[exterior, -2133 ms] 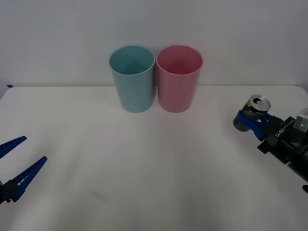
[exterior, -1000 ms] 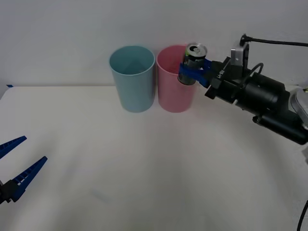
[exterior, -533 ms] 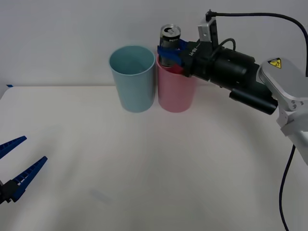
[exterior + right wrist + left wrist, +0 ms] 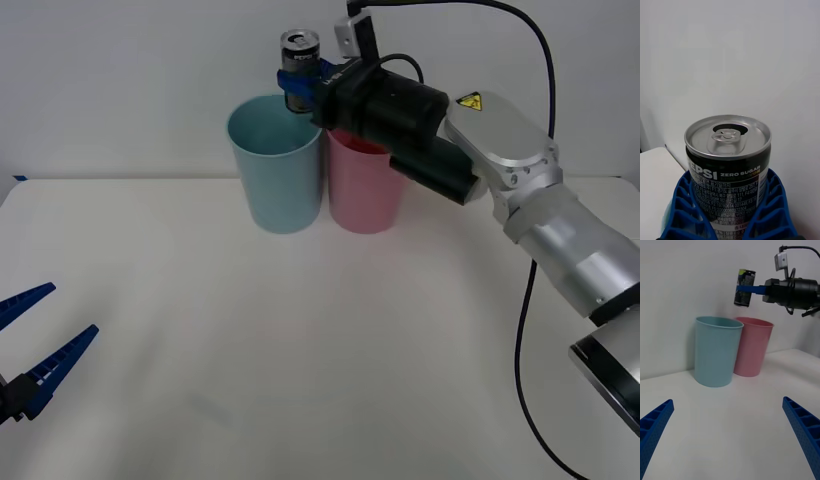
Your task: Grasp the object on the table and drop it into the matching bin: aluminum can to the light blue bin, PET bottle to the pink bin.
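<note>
White wall and a plain white desk (image 4: 300, 350) frame the scene. At about twelve o'clock on the desk stand two tall tapered plastic bins just beside each other, the light blue bin (image 4: 276, 165) to the left and the pink bin (image 4: 362, 190) to the right.

Reaching in from about three o'clock, the right end effector (image 4: 300, 80) has its blue ribbed fingers clamped around the lower body of the small dark-labelled aluminium drink can with a shiny pull-tab top (image 4: 298, 68). The can is upright, in the air, clear of both rims. In the front view it sits above the blue bin's right rim; in the left wrist view it hangs over where the two bins meet, so I cannot say it is centred over the blue mouth.

The left end effector (image 4: 35, 350) waits low at about eight o'clock, fingers spread wide, holding nothing.

By my reading, the grasp and lift are done and the carry is nearly complete. What remains is a small move further over the blue opening, then the release.
</note>
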Controlling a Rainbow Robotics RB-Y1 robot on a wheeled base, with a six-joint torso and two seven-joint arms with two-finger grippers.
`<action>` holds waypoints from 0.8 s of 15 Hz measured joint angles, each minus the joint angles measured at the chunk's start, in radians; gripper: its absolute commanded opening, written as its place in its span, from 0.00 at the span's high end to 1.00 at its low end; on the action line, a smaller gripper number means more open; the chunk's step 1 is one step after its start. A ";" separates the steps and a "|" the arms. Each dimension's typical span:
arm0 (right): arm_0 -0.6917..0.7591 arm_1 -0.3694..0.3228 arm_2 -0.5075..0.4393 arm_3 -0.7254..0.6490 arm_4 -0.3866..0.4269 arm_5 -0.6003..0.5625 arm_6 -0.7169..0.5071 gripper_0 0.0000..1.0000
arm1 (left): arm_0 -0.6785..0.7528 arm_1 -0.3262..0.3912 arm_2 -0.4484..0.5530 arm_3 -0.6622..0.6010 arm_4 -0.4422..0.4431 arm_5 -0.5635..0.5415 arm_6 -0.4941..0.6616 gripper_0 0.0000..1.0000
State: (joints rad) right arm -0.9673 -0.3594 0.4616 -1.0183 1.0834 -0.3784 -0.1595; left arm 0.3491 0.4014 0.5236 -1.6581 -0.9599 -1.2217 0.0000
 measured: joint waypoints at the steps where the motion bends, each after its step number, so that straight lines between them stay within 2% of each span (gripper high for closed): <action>1: -0.025 0.020 0.014 0.032 -0.003 0.028 0.000 1.00 | 0.000 0.000 0.000 0.000 0.000 0.000 0.000 0.00; 5: -0.117 0.087 0.065 0.160 -0.039 0.122 0.005 1.00 | 0.000 0.000 0.000 0.000 0.000 0.000 0.000 0.00; 8: -0.149 0.090 0.145 0.179 -0.119 0.188 0.012 0.98 | 0.000 0.000 0.000 0.000 0.000 0.000 0.000 0.00; 9: -0.151 0.090 0.148 0.179 -0.122 0.192 0.013 0.94 | 0.000 0.000 0.000 0.000 0.000 0.000 0.000 0.00; 10: -0.151 0.090 0.149 0.179 -0.122 0.193 0.014 0.68 | 0.000 0.000 0.000 0.000 0.000 0.000 0.000 0.00; 11: -0.151 0.090 0.149 0.179 -0.123 0.193 0.014 0.18 | 0.000 0.000 0.000 0.000 0.000 0.000 0.000 0.00; 12: -0.151 0.090 0.149 0.179 -0.123 0.193 0.014 0.00 | 0.000 0.000 0.000 0.000 0.000 0.000 0.000 0.00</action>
State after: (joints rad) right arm -1.1183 -0.2698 0.6106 -0.8389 0.9603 -0.1854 -0.1459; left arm 0.3491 0.4014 0.5236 -1.6581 -0.9599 -1.2217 0.0000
